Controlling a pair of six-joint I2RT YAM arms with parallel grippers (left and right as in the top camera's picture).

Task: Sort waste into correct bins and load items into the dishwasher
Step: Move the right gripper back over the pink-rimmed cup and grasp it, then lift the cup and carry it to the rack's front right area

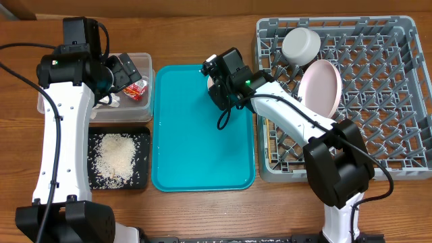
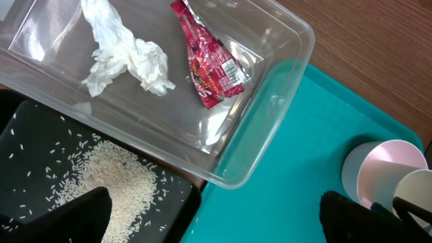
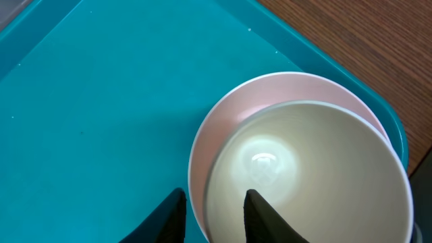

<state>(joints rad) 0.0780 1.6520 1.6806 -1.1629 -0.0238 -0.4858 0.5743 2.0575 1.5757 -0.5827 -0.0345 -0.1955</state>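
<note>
At the teal tray [image 1: 175, 162] corner beside the dish rack [image 1: 378, 135]: cup [image 3: 304, 175] nested in saucer [image 3: 270, 86]

Fingers of the right gripper [image 3: 212, 216] straddle both rims, one outside the saucer, one inside the cup; a firm pinch cannot be confirmed. The left gripper [image 2: 212, 216] hangs spread wide over the clear tub [image 2: 270, 88] holding tissue [image 2: 125, 57] and wrapper [image 2: 212, 71]

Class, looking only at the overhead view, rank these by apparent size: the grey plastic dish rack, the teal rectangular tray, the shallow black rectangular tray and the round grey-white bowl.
1. grey plastic dish rack
2. teal rectangular tray
3. shallow black rectangular tray
4. round grey-white bowl
</note>
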